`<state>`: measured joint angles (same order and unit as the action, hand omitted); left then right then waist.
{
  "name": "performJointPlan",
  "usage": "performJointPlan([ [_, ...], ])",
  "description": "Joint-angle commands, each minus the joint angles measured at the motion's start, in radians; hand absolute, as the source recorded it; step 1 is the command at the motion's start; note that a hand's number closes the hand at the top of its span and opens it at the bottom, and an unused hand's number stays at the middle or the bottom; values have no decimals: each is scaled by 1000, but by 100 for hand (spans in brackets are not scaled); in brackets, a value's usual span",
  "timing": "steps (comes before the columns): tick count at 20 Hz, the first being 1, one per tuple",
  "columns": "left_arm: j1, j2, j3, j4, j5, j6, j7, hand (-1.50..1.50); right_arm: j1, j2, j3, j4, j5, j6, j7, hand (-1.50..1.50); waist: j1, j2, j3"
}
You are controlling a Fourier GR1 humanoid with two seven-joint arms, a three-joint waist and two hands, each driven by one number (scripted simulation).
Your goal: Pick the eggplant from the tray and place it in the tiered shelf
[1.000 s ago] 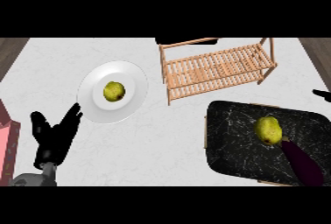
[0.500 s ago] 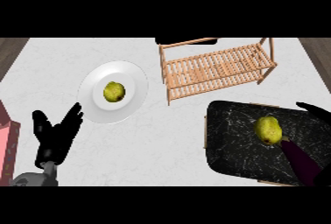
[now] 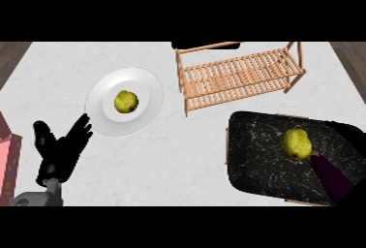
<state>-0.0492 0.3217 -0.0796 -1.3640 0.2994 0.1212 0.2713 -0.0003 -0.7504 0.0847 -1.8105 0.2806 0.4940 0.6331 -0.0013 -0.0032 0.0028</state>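
- Eggplant (image 3: 332,178) is shown lying on the tray (image 3: 259,165), the largest item on the counter (image 3: 178,164). The tray is set at the right, a position judged to suit the right arm.
- Tiered shelf (image 3: 239,77): a slatted wooden rack is placed just beyond the tray. Nothing is seen on its slats, so the placing step is judged not yet done.
- Plate (image 3: 145,81): a white plate is set well apart to the left, with a yellow-green fruit (image 3: 127,101) at its centre. Both are judged to be no part of the task.
- Left hand (image 3: 61,152): it is held up at the lower left, near the plate's lower rim, with fingers spread and nothing held — a resting pose, away from the tray.
- Right hand (image 3: 350,131): only a dark shape is seen at the right edge, over the tray's far corner. Black lies against black, so whether it is apart or closed cannot be told. It also reaches over the eggplant's near end.
- Eggplant proper: dark purple and long, it is laid slantwise in the tray's near right part, unheld — a grasp across its body is judged necessary.
- Second fruit (image 3: 297,143): it is set at the eggplant's far tip. Whether they touch cannot be told.
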Motion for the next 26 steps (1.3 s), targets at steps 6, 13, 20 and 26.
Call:
performJointPlan([
  [6,44,-51,1,-18,-67,-14,-12,0,28,118,20,70,216,-28,-76,-150,3,3,-3],
  [13,17,-94,16,12,-101,-13,-25,0,42,188,42,80,357,-71,-89,-150,-1,3,-3],
  [20,-6,-72,72,40,-95,-58,9,0,-11,213,-26,284,406,-152,-301,-150,0,3,-3],
  [26,1,-96,82,22,-132,-59,17,0,-17,252,-36,344,476,-159,-356,-150,1,3,-3],
])
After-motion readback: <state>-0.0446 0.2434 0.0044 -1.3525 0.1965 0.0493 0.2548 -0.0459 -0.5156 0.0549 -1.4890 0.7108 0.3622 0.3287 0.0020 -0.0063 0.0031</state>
